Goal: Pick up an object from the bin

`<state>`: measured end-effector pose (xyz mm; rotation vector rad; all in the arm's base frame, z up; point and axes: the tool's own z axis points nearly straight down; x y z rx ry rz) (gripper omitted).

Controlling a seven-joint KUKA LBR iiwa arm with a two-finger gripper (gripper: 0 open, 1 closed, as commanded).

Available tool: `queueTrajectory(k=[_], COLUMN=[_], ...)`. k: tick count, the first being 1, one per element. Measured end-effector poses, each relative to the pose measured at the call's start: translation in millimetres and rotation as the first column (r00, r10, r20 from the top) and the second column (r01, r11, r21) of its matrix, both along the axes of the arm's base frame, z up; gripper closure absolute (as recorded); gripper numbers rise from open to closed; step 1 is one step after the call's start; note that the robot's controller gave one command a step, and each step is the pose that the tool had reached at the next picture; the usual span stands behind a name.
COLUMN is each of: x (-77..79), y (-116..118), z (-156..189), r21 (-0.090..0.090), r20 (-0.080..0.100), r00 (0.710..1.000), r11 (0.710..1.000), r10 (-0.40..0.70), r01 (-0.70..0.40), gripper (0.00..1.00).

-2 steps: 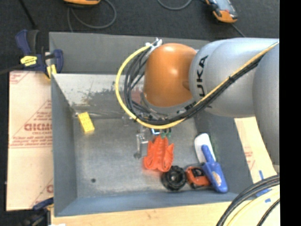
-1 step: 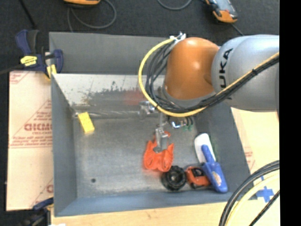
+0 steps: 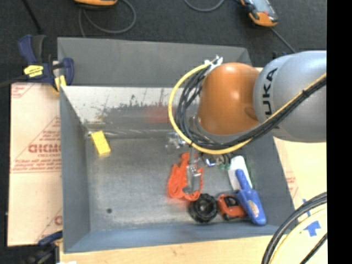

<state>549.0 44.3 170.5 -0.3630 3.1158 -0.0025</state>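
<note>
A grey metal bin (image 3: 74, 164) is seen from above, with the arm (image 3: 291, 98) entering from 3 o'clock. The arm's wrist carries a rounded orange cover (image 3: 228, 100), and black and yellow cables (image 3: 184, 100) loop around the cover's 9 o'clock side. Below the cover the gripper (image 3: 193, 181) hangs down to the bin floor, just off centre toward 5 o'clock. Its metal tip sits at the 3 o'clock edge of an orange plastic piece (image 3: 176, 183), a thin, tangled shape with loops that lies flat on the floor near the centre of the bin. The gripper overlaps this piece in the view. Whether it is open or closed on the piece cannot be told, since the tip is narrow and partly masked by the wrist above. At 5 o'clock from the gripper, just beside the lower end of the orange plastic piece, sits a black round part (image 3: 203, 208). Touching that part on its 3 o'clock side is a small orange and black item (image 3: 231, 207) of unclear kind. A blue and white tool (image 3: 246, 194) lies at 4 o'clock in the bin, its long axis running roughly from 11 to 5 o'clock, with the white end toward the wrist and the blue end near the front wall. These three form a small cluster in the 4-to-5 o'clock corner. A yellow block (image 3: 100, 143) lies at 10 o'clock, close to the foot of the far wall and well apart from everything else.
</note>
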Motion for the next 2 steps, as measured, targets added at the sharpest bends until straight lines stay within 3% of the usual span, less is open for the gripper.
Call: queueTrajectory(k=[1,2], x=[-11.5,12.1], y=[-18.8,-40.5], z=[-26.6,-38.8], r21=[0.001,-0.001], r20=[-0.002,-0.001], r00=[0.999,1.0], r11=[0.999,1.0], r10=[0.033,0.026], r01=[-0.033,-0.026], gripper=[0.0,0.0])
